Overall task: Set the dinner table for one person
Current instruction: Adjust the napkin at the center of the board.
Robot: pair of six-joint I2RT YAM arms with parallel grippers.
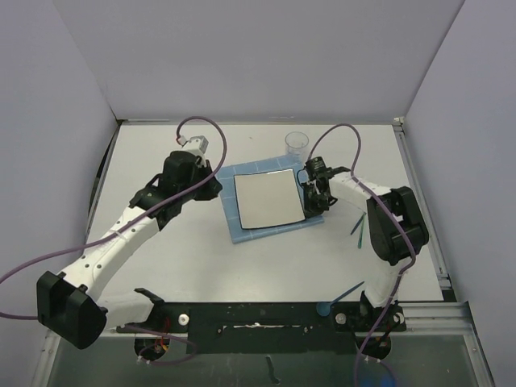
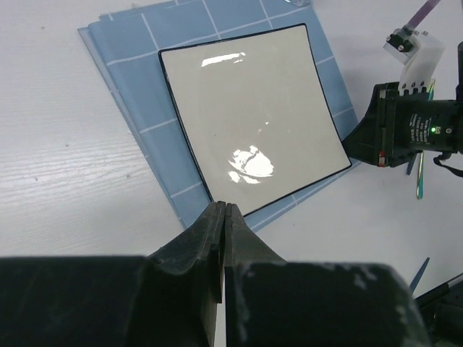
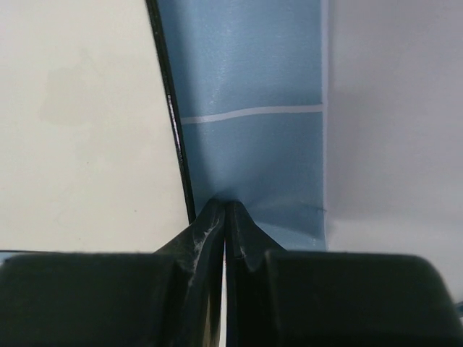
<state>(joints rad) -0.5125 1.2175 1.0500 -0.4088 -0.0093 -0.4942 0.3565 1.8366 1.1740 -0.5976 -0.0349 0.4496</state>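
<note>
plain pale walls [image 1: 242,56], three sides

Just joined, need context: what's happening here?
Two arms are setting a place. A square white dark-rimmed plate sits on a blue grid-patterned placemat on the white tabletop. The right gripper is shut on the mat's edge beside the plate's right rim; the left gripper, shut, is by the mat's left side. A clear cup stands beyond.

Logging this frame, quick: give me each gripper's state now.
Left gripper: closed, holding nothing.
Right gripper: closed, tips at the placemat beside the plate; mat's edge held.
</note>
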